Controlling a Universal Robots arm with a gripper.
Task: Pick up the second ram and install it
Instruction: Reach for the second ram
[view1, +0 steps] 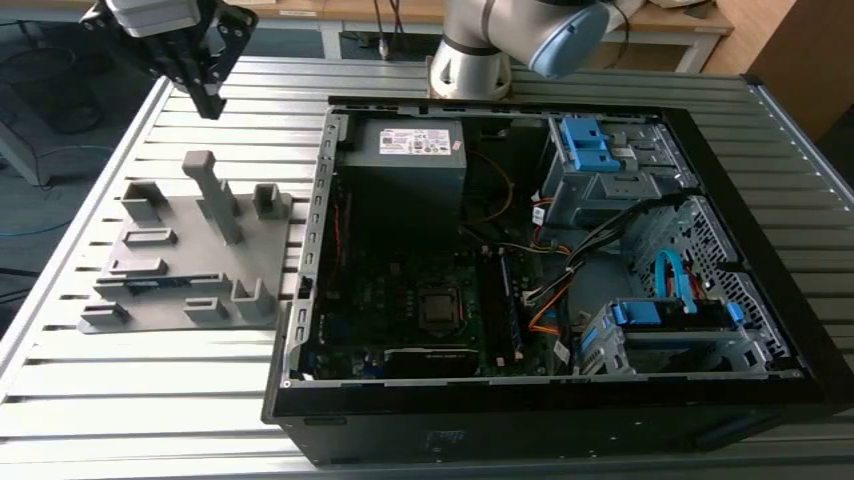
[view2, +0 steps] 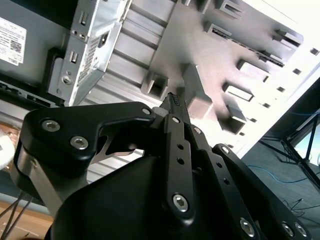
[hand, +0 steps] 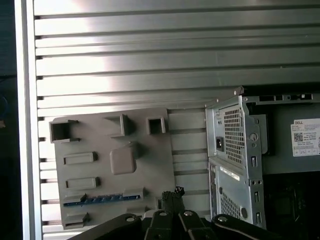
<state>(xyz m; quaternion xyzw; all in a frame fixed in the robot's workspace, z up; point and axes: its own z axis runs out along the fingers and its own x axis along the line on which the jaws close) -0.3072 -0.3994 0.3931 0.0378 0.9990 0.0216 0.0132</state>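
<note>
The slatted metal surface (view1: 80, 420) lies below my jaws. It carries the open computer case (view1: 534, 420) off to one side of them and the grey fixture plate (view1: 174, 265) beneath and beyond them. I judge the pick-up not yet made and the installing wholly undone. The second ram (hand: 97, 200) sits in a holder on that plate, well apart from my jaws, a long, thin, dark blue strip between grey blocks. My jaws are clenched together on nothing, high above the surface.
</note>
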